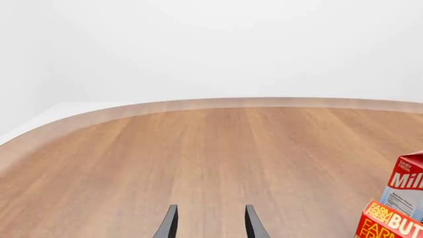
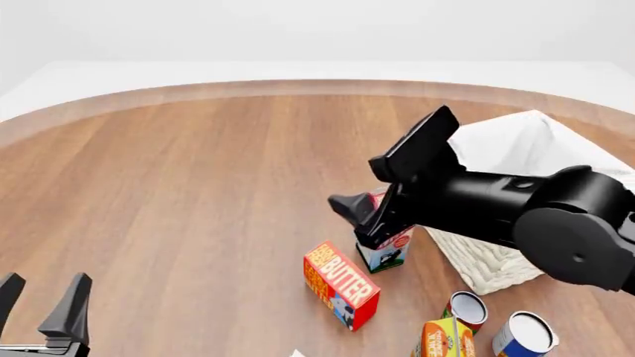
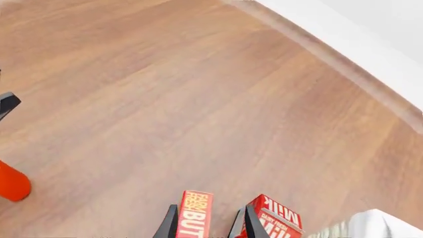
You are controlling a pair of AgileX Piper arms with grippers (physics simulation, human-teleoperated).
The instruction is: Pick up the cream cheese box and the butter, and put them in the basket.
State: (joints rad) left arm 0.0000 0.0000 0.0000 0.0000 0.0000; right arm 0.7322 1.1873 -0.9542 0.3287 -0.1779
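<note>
The butter (image 2: 340, 284) lies on the wooden table, a red-orange box with yellow lettering, also seen at the edge of the left wrist view (image 1: 390, 223). My right gripper (image 2: 355, 212) hovers open above and just behind it. In the right wrist view the butter (image 3: 195, 217) shows between the two fingers of the right gripper (image 3: 208, 225), well below them. The basket (image 2: 481, 264), wicker with white cloth, stands to the right, partly behind the right arm. My left gripper (image 2: 42, 294) is open and empty at the near left. The cream cheese box is out of view.
A red-white milk carton (image 2: 387, 251) stands upright between the butter and the basket, partly under the right gripper. Two cans (image 2: 465, 308) (image 2: 524, 333) and an orange-yellow carton (image 2: 444, 339) sit at the near right. A red-orange object (image 3: 10, 183) shows in the right wrist view.
</note>
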